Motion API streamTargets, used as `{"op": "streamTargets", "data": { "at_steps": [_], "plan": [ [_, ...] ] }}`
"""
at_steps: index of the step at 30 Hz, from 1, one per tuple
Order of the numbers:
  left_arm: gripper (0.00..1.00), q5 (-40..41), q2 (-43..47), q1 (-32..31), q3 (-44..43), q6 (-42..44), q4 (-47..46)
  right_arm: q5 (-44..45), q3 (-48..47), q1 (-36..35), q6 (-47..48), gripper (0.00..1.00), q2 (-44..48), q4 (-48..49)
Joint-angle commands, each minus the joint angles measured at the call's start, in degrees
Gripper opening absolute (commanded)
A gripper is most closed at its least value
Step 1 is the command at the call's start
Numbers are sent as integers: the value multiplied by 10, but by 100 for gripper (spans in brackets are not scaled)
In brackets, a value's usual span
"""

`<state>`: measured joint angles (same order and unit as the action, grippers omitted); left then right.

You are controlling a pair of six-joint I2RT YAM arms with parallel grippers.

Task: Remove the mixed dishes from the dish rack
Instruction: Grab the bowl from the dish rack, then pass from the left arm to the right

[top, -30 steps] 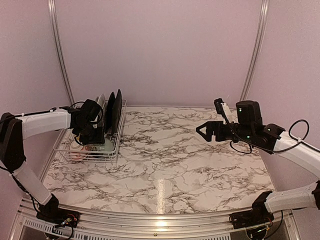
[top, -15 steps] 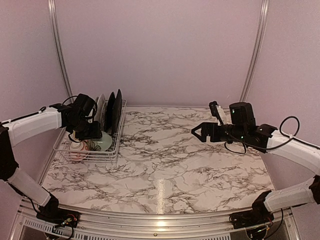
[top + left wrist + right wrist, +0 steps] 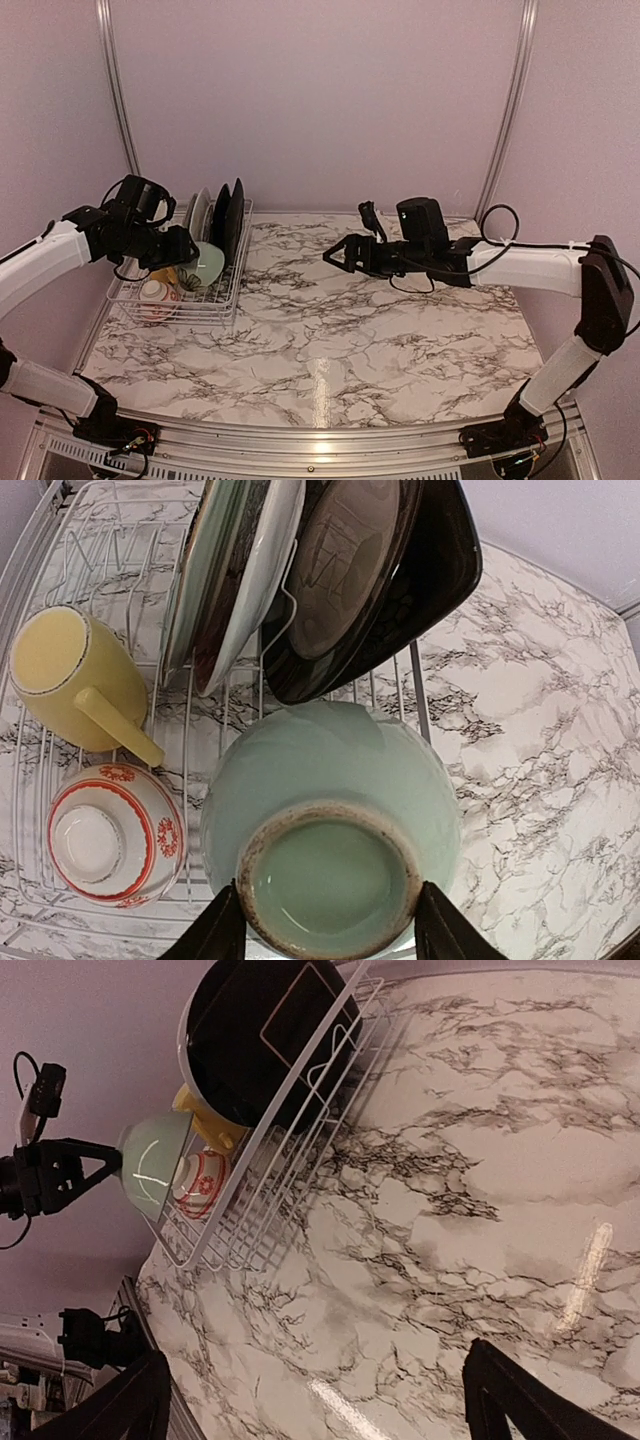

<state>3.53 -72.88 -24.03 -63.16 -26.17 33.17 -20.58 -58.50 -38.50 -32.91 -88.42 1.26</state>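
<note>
My left gripper (image 3: 187,250) is shut on the foot ring of the pale green bowl (image 3: 208,264) and holds it tilted just above the dish rack (image 3: 226,302); the left wrist view shows the fingers (image 3: 222,932) on either side of the bowl's base (image 3: 330,880). Still in the rack (image 3: 415,695) are the yellow mug (image 3: 70,680), the red-and-white bowl (image 3: 105,835), upright black plates (image 3: 380,580) and lighter plates (image 3: 225,570), whose patterns are hidden. My right gripper (image 3: 337,256) is open and empty over mid-table, facing the rack (image 3: 300,1150).
The rack stands at the back left corner, close to the left and rear walls. The marble tabletop (image 3: 380,330) stretches right and forward of it. The right arm (image 3: 520,262) spans the back right of the table.
My left gripper has risen from low in the rack, bringing the pale green bowl up with it. My right arm has swung left across the table toward the rack.
</note>
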Motion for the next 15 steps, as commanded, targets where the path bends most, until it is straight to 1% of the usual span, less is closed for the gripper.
{"op": "streamTargets", "data": {
  "at_steps": [1,4,9,12,15],
  "plan": [
    [37,-47,45,-2,4,-13,-61,-59,-69,-34,-87,98,-67,137],
    [38,-74,75,-2,16,-27,-97,-89,-120,-55,-144,98,-135,213],
    [38,-137,123,-2,75,-64,-187,-115,-215,-94,-196,98,-233,291],
    [39,-177,134,-2,115,-86,-246,-122,-251,-112,-214,96,-267,330],
    [38,-197,134,-2,141,-103,-288,-116,-273,-126,-219,95,-287,350]
  ]
}}
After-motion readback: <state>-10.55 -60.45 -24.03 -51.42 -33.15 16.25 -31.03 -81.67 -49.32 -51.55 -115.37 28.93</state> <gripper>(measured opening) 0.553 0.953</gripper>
